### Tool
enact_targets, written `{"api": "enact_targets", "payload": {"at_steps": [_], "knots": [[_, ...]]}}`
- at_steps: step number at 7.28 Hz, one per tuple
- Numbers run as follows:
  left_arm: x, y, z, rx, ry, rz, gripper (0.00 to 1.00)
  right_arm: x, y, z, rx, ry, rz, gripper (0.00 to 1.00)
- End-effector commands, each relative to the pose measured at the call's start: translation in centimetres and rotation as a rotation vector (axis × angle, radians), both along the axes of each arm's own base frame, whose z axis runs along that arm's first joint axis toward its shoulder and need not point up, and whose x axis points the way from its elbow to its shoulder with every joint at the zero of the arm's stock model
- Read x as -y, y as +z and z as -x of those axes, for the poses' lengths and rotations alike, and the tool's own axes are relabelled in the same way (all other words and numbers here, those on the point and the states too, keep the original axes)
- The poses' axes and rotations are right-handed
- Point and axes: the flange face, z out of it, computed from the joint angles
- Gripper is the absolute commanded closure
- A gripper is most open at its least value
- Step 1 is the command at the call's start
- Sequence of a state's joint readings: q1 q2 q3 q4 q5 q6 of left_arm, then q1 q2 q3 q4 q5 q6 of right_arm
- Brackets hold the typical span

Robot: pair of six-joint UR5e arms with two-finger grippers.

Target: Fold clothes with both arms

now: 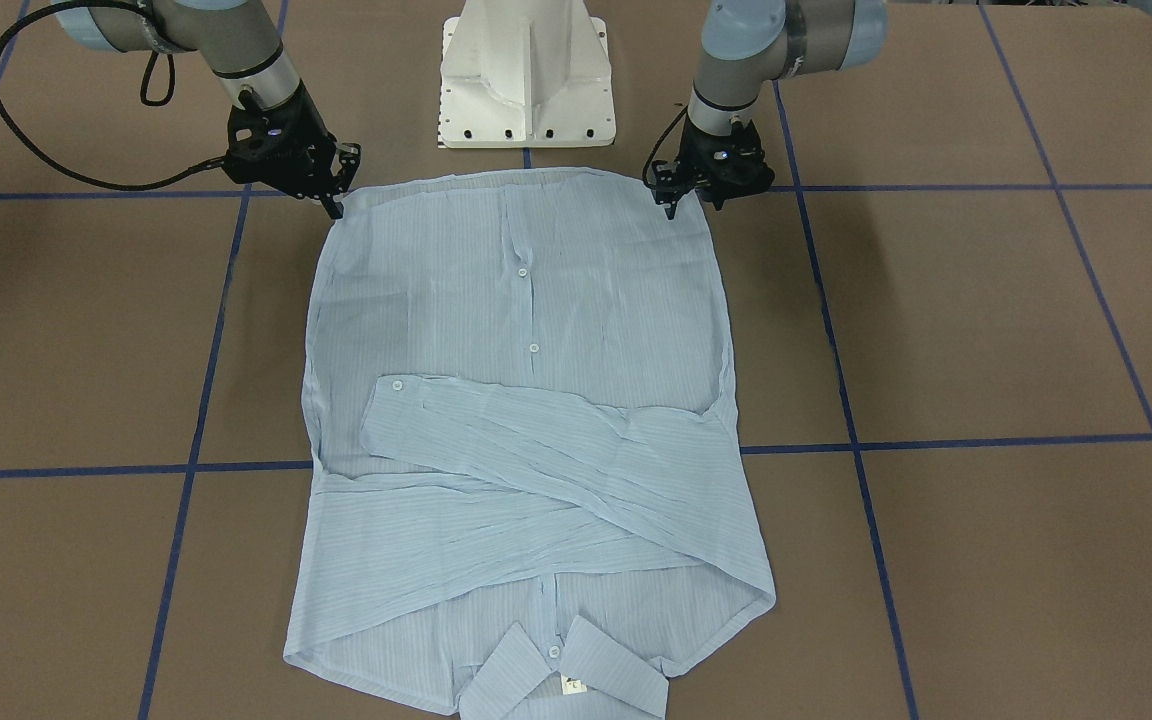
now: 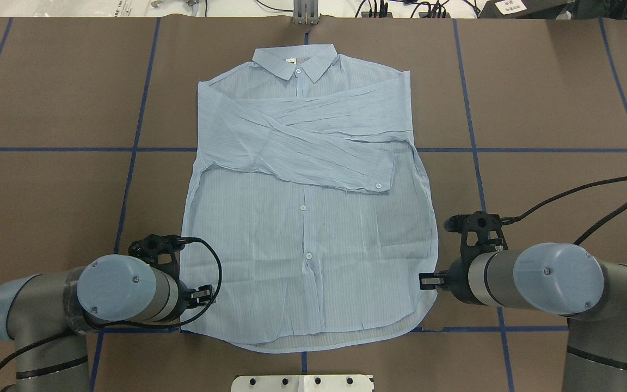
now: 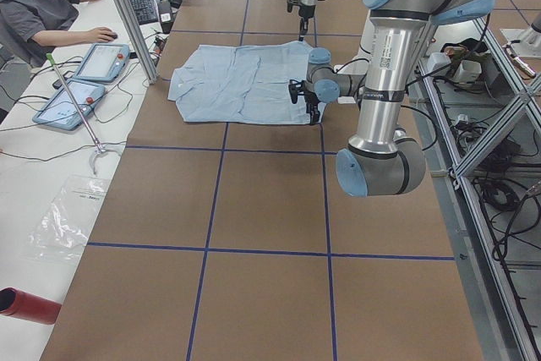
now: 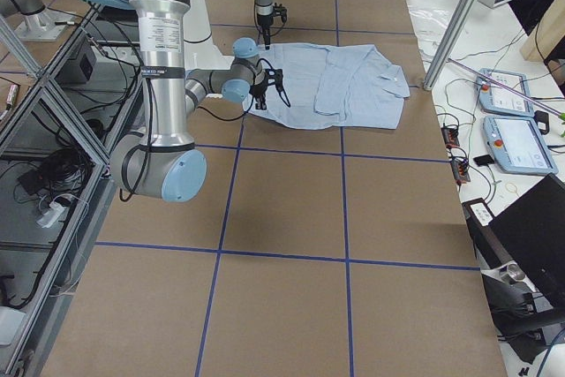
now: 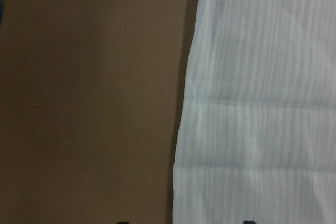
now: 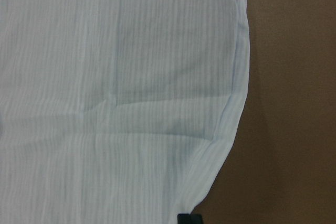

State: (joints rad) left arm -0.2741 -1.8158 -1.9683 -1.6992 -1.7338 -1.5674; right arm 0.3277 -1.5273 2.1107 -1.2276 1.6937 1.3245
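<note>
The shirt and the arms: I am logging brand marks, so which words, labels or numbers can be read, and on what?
None can be read.
Neck label on the shirt: print too small.
Sticker on the left arm: too small.
Small print on the right arm: too small.
White tag at the overhead view's top right: blurred.

The shirt [image 2: 308, 245] lies flat on the surface [image 2: 47, 109]. Its collar [image 2: 294, 60] is far from the robot, and its sleeves [image 2: 302, 141] cross over the chest. The left gripper [image 1: 693, 205] and the right gripper [image 1: 334, 208] sit at its two near corners.
</note>
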Motion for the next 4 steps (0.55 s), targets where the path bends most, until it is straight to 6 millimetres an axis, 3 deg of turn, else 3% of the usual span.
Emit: {"api": "enact_targets", "payload": {"at_steps": [1,4], "knots": [[0.18,-0.24,-0.26,-0.002,0.0,-0.001,0.26,0.19,-0.1,-0.22,0.001,0.006,0.0,1.0],[-0.2,-0.02,-0.18,0.001,0.006,0.0,0.26,0.24,-0.54,-0.54,0.007,0.009,-0.002,1.0]]}}
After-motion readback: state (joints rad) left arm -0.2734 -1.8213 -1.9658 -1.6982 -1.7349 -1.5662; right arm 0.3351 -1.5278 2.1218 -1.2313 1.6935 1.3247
